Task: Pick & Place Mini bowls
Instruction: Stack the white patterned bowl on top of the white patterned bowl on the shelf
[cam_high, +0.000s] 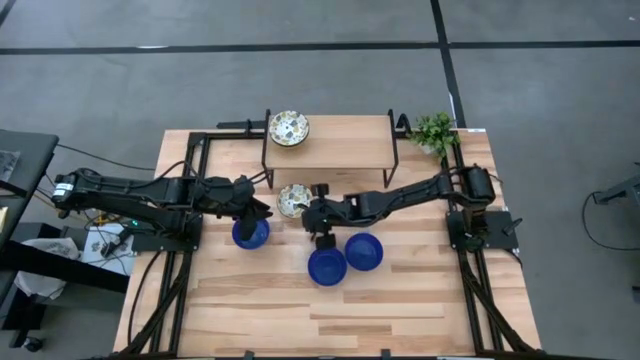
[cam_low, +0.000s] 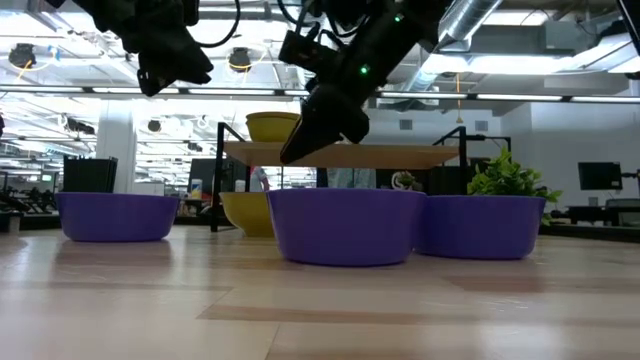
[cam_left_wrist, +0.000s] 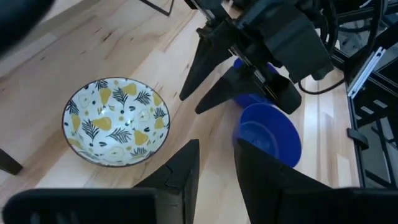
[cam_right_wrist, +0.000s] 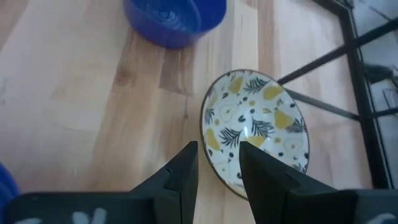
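A cream mini bowl with a leaf-and-fruit pattern (cam_high: 293, 200) rests on its base on the wooden table, in front of the shelf. A second patterned mini bowl (cam_high: 288, 128) sits on the shelf top. Three blue mini bowls (cam_high: 250, 234) (cam_high: 327, 266) (cam_high: 364, 251) rest on the table nearer the front. My right gripper (cam_right_wrist: 217, 167) hovers open, slanting down over the table bowl's rim (cam_right_wrist: 214, 152), clear of it. My left gripper (cam_left_wrist: 216, 165) hangs open higher up, to the left of that bowl (cam_left_wrist: 116, 121).
A wooden shelf on black metal legs (cam_high: 345, 145) stands at the far middle of the table. A small green plant (cam_high: 434, 130) stands at its right end. Black frame rails (cam_high: 190, 200) run along both table sides. Bare wood lies toward the near edge (cam_high: 330, 320).
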